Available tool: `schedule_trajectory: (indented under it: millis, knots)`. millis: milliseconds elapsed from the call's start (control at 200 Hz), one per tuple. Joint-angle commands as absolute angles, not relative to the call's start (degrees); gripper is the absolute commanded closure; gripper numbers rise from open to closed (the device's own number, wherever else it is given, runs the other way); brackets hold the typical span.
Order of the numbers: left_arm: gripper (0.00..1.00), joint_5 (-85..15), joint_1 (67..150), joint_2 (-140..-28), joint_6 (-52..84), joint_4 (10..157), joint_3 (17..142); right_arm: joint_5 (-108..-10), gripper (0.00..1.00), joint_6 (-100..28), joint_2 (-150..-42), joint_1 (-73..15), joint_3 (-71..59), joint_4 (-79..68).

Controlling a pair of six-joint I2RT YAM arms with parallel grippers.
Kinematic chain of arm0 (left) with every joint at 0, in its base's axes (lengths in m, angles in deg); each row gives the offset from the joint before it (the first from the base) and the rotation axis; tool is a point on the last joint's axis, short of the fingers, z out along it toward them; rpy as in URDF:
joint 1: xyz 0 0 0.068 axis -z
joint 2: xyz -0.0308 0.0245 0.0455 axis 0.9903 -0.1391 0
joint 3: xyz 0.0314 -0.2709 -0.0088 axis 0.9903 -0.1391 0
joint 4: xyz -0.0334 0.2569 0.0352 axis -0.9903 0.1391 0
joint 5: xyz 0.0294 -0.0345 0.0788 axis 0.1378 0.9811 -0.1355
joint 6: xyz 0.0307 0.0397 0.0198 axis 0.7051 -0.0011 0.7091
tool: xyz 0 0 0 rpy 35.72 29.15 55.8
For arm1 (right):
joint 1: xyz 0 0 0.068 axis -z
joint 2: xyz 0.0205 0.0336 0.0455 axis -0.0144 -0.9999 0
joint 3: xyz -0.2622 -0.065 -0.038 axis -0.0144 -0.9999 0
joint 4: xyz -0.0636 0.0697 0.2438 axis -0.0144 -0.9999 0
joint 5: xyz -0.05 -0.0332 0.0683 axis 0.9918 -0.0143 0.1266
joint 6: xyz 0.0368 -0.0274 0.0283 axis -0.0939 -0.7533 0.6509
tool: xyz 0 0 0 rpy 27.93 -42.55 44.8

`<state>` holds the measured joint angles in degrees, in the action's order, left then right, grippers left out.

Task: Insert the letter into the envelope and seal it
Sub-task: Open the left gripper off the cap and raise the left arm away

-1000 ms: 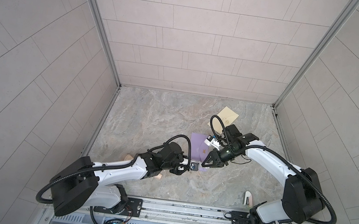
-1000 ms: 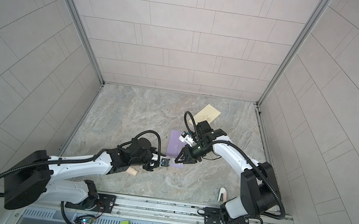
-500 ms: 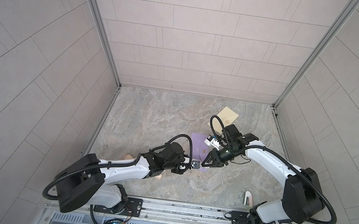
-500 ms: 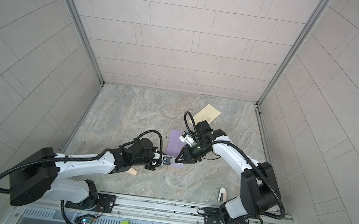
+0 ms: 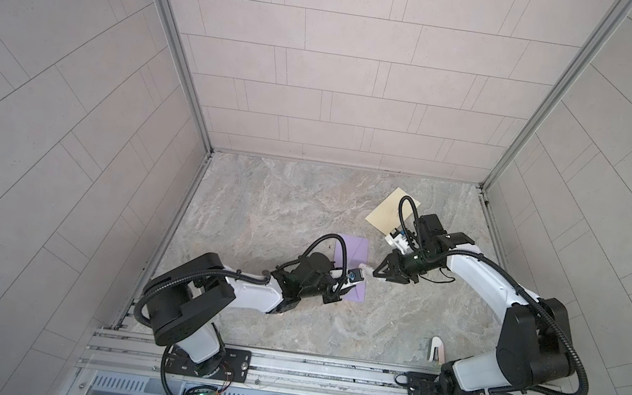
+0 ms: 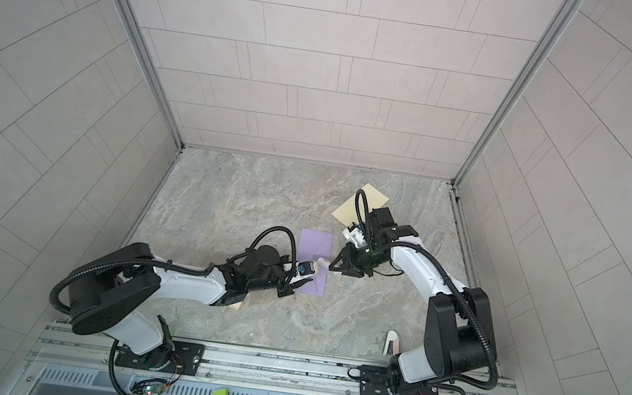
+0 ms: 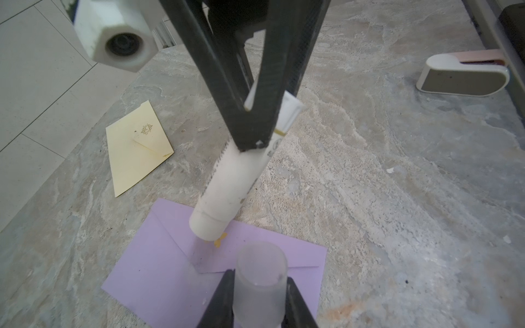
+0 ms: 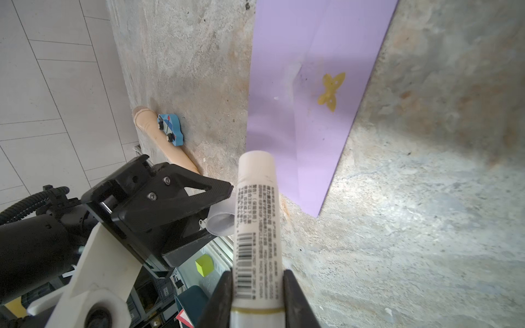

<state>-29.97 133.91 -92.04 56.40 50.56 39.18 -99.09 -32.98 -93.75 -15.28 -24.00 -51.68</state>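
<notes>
1. Roughly late stage, by my read: purple envelope [image 5: 353,250] lies flat mid-table [image 5: 262,208], flap [image 7: 301,255] folded down, yellow emblem [image 8: 331,91] on it. Sealing looks like the step in hand.
2. R gripper [image 8: 257,298]: fingers narrow, clamped on glue stick [image 7: 233,181]. Stick is angled down, tip at the flap point just beside the emblem.
3. L gripper [image 7: 260,301]: fingers narrow, pinching translucent cap [image 7: 260,272] low over the envelope's edge, so the stick looks uncapped.
4. Glossy patch at flap tip in right wrist view. Prob. glue, not certain.
5. Left to do (judgement): finish gluing, press flap shut, recap stick.
6. Letter not visible as such. It is either inside the envelope already or it is the cream card [image 5: 387,213] lying apart toward the far right of the table; can't tell which. If it is the card, insertion isn't done.
7. Unclear: whether the stick tip touches the paper, and whether the flap adheres. In both top views the L arm covers the envelope's near part, and the R arm's cable crosses the cream card.
</notes>
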Motion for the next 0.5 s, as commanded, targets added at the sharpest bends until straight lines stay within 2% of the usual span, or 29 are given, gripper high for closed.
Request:
schedule_trajectory:
  millis: [0, 495]
  knots:
    - [0.73, -28.48, 134.18, -93.43, 51.82, 47.89, 40.68, -97.77, 1.0, -33.74, -92.78, -15.53, -23.5, -53.79]
    - [0.68, -27.52, 134.21, -104.83, 42.98, 39.46, 40.69, -96.15, 1.0, -36.65, -96.44, -16.25, -20.02, -59.61]
